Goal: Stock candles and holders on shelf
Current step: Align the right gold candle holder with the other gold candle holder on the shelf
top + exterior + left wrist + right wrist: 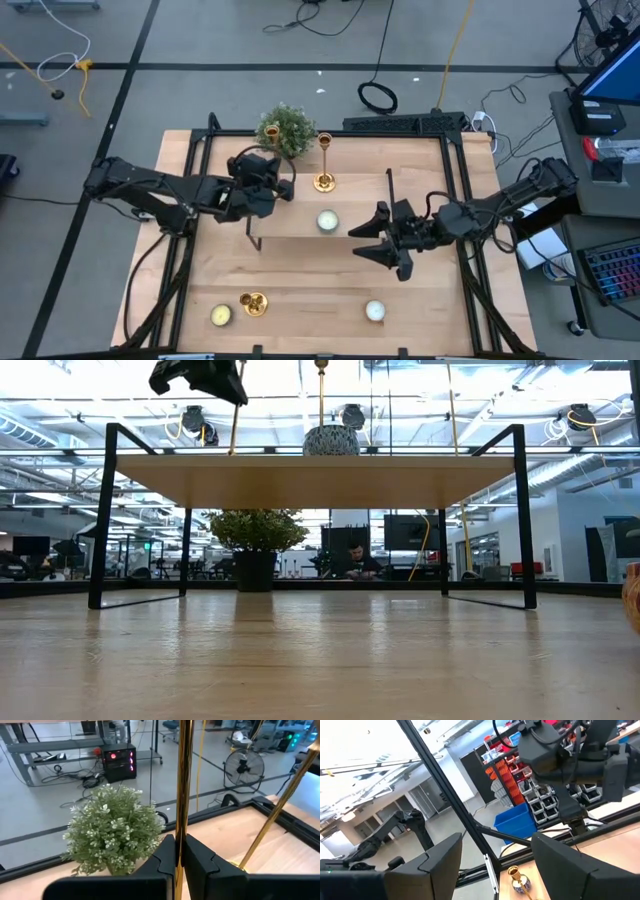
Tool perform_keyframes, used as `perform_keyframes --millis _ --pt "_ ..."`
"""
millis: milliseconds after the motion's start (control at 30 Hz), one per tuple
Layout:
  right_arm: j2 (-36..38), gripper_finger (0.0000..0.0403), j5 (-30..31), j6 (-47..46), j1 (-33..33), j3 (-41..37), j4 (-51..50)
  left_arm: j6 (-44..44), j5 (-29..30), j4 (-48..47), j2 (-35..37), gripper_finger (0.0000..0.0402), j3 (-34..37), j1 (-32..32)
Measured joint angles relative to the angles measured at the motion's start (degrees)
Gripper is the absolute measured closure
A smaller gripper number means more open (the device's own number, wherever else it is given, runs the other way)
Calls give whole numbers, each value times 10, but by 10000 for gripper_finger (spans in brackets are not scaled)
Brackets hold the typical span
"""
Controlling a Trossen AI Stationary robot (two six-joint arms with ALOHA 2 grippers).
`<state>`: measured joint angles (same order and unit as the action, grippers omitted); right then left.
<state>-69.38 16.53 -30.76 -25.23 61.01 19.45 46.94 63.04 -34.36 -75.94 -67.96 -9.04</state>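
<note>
Here the left hand (180,857) is clamped on the thin stem of a gold holder (183,785), held upright above the shelf (290,225) near its back-left corner, just beside the small plant (285,128). To place it well, keep the stem vertical, lower until the flared base sits flat on the board, clear of the second holder (324,160) and the candle (326,221), then release. The right hand (385,243) waits with fingers spread over the shelf's right end.

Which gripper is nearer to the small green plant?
Left. The left gripper sits just in front of the plant, shut on a gold holder; the right gripper hangs open farther off, over the shelf.
</note>
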Motion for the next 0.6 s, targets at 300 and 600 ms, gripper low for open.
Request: perform_keyframes --millis 300,600 --pt "0 165 -1 0 0 0 0 37 11 3 0 385 26 11" --pt "0 165 -2 2 -4 0 0 21 26 23 0 385 41 7"
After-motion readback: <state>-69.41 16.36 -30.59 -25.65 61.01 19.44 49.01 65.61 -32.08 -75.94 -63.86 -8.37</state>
